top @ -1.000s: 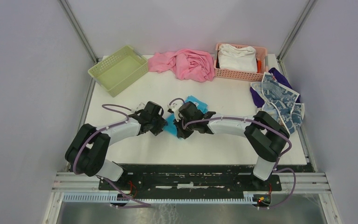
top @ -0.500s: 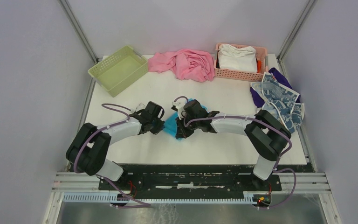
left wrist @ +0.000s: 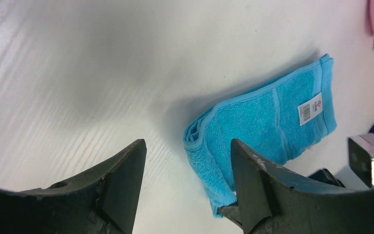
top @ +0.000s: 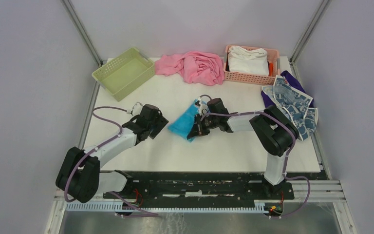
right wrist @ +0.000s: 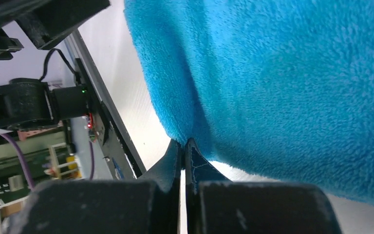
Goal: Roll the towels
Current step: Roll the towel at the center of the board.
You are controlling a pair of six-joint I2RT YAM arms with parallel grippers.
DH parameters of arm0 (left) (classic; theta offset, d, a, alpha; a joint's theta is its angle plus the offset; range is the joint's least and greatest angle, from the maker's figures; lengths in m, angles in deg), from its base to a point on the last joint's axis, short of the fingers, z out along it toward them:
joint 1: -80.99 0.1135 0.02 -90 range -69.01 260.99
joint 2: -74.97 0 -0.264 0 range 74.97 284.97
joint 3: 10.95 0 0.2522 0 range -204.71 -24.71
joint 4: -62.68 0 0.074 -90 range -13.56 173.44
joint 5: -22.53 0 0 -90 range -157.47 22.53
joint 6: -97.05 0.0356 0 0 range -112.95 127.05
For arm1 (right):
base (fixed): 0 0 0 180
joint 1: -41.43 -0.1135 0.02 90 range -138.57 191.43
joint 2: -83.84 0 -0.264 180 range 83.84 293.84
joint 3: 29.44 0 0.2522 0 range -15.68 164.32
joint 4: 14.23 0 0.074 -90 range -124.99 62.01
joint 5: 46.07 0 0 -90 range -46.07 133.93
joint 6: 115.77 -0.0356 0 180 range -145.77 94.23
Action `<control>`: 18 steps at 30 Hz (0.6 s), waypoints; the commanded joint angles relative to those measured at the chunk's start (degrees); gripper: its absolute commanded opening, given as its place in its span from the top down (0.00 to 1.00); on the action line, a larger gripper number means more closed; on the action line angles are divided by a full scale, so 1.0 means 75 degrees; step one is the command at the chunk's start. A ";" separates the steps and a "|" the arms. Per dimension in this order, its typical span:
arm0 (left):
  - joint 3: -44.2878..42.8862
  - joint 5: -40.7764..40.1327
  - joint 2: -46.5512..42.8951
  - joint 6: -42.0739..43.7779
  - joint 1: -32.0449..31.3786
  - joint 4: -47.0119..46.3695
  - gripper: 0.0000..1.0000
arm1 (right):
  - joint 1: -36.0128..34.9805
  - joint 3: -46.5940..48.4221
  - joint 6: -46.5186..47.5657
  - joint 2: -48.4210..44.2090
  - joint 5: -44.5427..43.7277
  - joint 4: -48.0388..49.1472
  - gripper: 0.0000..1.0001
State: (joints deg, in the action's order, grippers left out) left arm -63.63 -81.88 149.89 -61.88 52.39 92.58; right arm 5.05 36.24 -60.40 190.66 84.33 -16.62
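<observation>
Your left wrist view shows what the top view does not: the blue towel (left wrist: 265, 119) is folded in layers and carries a small white label (left wrist: 310, 108). The right wrist view shows the right gripper (right wrist: 182, 142) pressed shut, its tips touching the towel's edge; I cannot tell whether cloth is pinched. Since one second ago the left gripper (left wrist: 186, 146) has drawn back to the left, and it stands wide and empty. The towel lies in the middle of the table (top: 214, 153), between the two arms, which reach low toward it.
</observation>
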 commanded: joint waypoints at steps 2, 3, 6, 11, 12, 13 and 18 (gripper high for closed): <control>0.0908 0.0496 -0.1006 0.0954 0.0495 -0.1003 0.26 | 0.0347 -0.0001 -0.0884 0.0558 0.0938 0.0838 0.99; 0.1215 0.0708 -0.1189 0.1021 0.0577 -0.1263 0.26 | 0.0405 -0.0003 -0.0958 0.0658 0.0990 0.0858 0.99; 0.1796 0.1277 -0.1570 0.1145 0.0740 -0.2021 0.26 | 0.0579 -0.0062 -0.1283 0.0961 0.1168 0.1120 0.99; 0.2097 0.2017 -0.1375 0.1254 0.0755 -0.2825 0.27 | 0.0952 -0.0358 -0.2357 0.1456 0.1564 0.2516 1.00; 0.2084 0.2157 -0.1229 0.1275 0.0746 -0.2972 0.27 | 0.1003 -0.0360 -0.2473 0.1557 0.1622 0.2654 1.00; 0.2050 0.2364 -0.1038 0.1293 0.0751 -0.3125 0.28 | 0.1029 -0.0351 -0.2553 0.1627 0.1659 0.2731 0.99; 0.1693 0.2954 0.0052 0.1386 0.0754 -0.3709 0.32 | 0.1093 -0.0203 -0.2545 0.1788 0.1733 0.2557 0.99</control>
State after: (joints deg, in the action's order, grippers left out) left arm -48.13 -65.14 145.43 -54.95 57.79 72.36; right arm 12.77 34.17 -78.46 202.62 97.01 -0.31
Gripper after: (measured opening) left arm 0.701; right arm 0.023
